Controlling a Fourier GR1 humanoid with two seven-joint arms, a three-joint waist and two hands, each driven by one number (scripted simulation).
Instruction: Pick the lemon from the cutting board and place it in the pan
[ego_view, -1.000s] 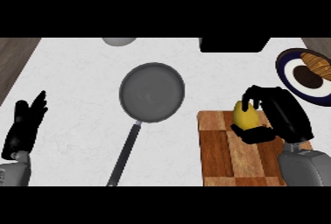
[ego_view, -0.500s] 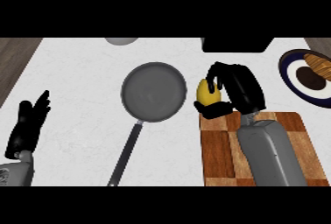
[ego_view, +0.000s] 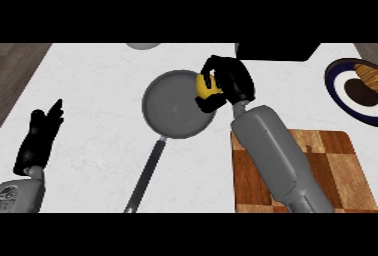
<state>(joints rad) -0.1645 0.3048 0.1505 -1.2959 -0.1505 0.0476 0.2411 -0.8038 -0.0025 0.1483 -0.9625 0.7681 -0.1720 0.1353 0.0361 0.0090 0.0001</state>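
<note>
Your right hand (ego_view: 230, 82) has its fingers (ego_view: 210, 103) curled round the lemon (ego_view: 204, 86), which shows over the right rim of the pan (ego_view: 173, 107). You see only a yellow patch of the fruit between the black fingers and thumb; that patch looks a little taller than wide, but which way the lemon's long axis points you cannot tell, since the hand hides most of it. Its skin is plain bright yellow.

The pan is grey and round, lying on the white table (ego_view: 96, 90), with its handle (ego_view: 148, 172) running down and slightly left toward the view's lower edge. The pan's floor left of the lemon is bare. White table surface lies open all around the pan on its left and above it.

The cutting board (ego_view: 336, 170), a checkered brown wood, sits at the lower right; your right forearm (ego_view: 277, 155) crosses its left part. A dark-rimmed plate (ego_view: 336, 90) lies at the right edge, well apart from the pan, and a black object (ego_view: 277, 50) sits at the top, near your right hand.

Your left hand (ego_view: 40, 140) rests at the left edge, fingers straight and pointing up.
</note>
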